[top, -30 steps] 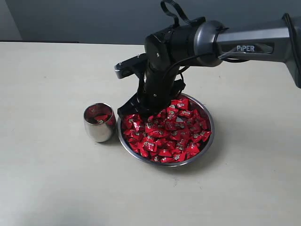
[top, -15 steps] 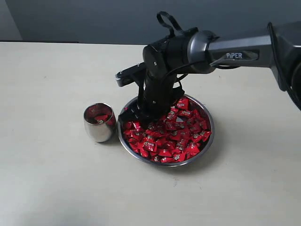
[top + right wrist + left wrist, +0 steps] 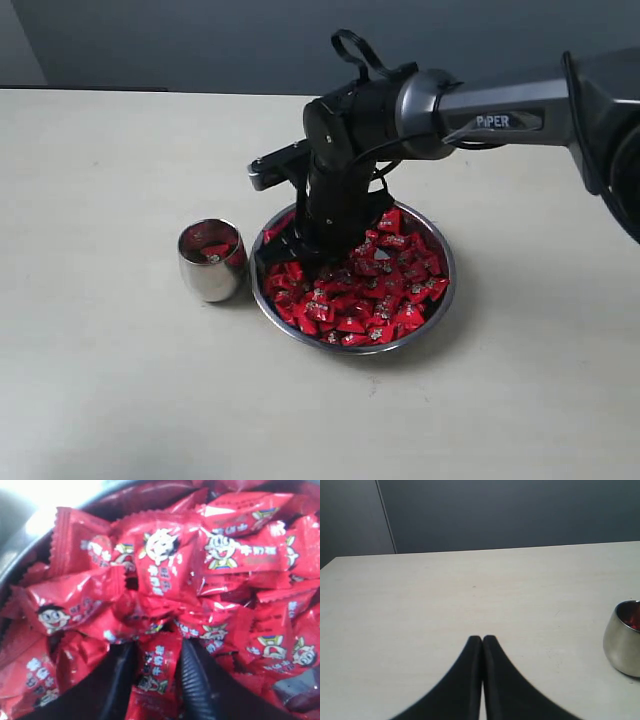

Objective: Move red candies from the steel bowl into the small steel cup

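Observation:
The steel bowl (image 3: 447, 290) holds a heap of red candies (image 3: 365, 300). Left of it stands the small steel cup (image 3: 210, 262) with some red candies inside; the left wrist view also shows this cup (image 3: 621, 647). My right gripper (image 3: 300, 250) is down in the left side of the bowl. In its wrist view the right gripper (image 3: 159, 647) is open, fingers pushed into the pile with one red candy (image 3: 157, 670) lying between them. The bowl's rim (image 3: 20, 535) shows beyond the candies. My left gripper (image 3: 482, 639) is shut and empty over bare table.
The pale table (image 3: 100, 380) spreads all round the bowl and cup. A dark wall (image 3: 200, 40) runs behind its far edge. The right arm (image 3: 500, 100) reaches in from the right, above the bowl.
The right gripper has come lower into the candy pile at the bowl's left side, and the arm has shifted slightly. The jaws have kept the same width.

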`<state>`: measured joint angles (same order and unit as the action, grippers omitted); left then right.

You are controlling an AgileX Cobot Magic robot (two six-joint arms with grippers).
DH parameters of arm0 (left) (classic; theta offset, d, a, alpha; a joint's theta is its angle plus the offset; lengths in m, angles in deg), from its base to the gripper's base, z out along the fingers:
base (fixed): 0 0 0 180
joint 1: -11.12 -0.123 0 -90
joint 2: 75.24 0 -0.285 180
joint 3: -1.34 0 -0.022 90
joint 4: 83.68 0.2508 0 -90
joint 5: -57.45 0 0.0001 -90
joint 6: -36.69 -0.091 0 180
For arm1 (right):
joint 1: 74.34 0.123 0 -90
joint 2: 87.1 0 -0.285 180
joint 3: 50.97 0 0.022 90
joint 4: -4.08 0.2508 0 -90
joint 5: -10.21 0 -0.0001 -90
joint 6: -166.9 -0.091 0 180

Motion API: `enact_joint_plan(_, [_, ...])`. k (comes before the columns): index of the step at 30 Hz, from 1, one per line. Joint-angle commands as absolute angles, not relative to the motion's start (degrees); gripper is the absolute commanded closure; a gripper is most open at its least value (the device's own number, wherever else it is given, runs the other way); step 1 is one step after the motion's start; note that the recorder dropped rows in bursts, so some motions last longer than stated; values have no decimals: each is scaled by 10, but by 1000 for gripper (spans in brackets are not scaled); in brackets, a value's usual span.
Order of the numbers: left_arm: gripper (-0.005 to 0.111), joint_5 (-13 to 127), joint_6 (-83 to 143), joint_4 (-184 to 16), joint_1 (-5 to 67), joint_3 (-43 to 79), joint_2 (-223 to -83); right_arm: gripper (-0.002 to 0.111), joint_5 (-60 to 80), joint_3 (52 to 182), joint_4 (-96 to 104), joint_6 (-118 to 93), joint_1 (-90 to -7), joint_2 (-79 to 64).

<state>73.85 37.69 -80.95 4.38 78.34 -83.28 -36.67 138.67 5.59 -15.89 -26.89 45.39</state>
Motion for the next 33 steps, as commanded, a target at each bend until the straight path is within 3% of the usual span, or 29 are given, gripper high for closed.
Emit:
enact_joint_plan(1, [106, 737, 378, -811, 44, 786, -830, 75, -375, 1389, 57, -161, -270, 468])
enact_joint_plan(25, [106, 737, 378, -811, 44, 786, -830, 76, -363, 1389, 15, -188, -270, 471])
enact_joint_plan(27, [106, 737, 378, -811, 44, 786, -830, 81, -363, 1389, 12, -188, -270, 471])
enact_joint_plan(30, [106, 737, 378, -811, 44, 786, -830, 105, -361, 1389, -5, -193, -270, 463])
enact_joint_plan(33, [106, 737, 378, -811, 44, 786, -830, 109, -358, 1389, -8, -193, -270, 451])
